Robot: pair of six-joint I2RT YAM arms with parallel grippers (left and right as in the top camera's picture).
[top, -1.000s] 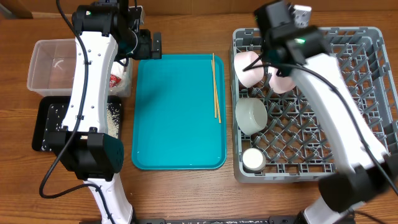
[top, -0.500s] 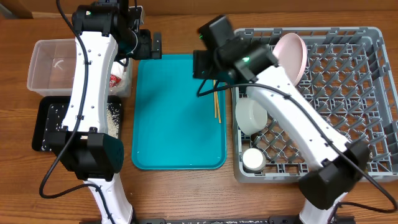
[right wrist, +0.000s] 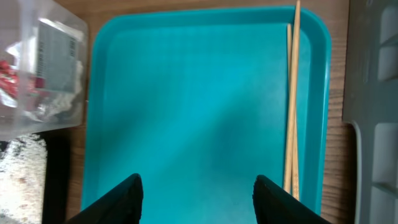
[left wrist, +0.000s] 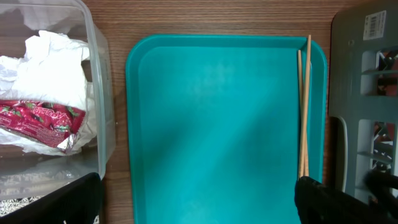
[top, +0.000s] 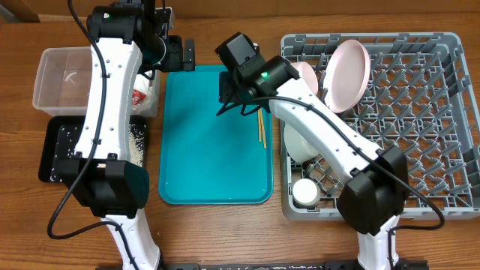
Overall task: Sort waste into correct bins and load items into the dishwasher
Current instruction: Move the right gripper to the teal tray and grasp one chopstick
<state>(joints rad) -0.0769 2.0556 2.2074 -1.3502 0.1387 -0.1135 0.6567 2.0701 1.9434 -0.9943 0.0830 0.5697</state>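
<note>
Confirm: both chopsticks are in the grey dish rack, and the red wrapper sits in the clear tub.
Not quite. The chopsticks lie on the teal tray, per the left wrist view; the red wrapper is in the clear tub.

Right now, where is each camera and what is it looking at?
Overhead: above the table, facing down at teal tray, grey rack, left arm, right arm.
Left wrist: on the left arm, facing down at tray and clear tub; left claw shows.
Right wrist: on the right arm, over the tray; right claw shows.
Both wrist views share chopsticks.
</note>
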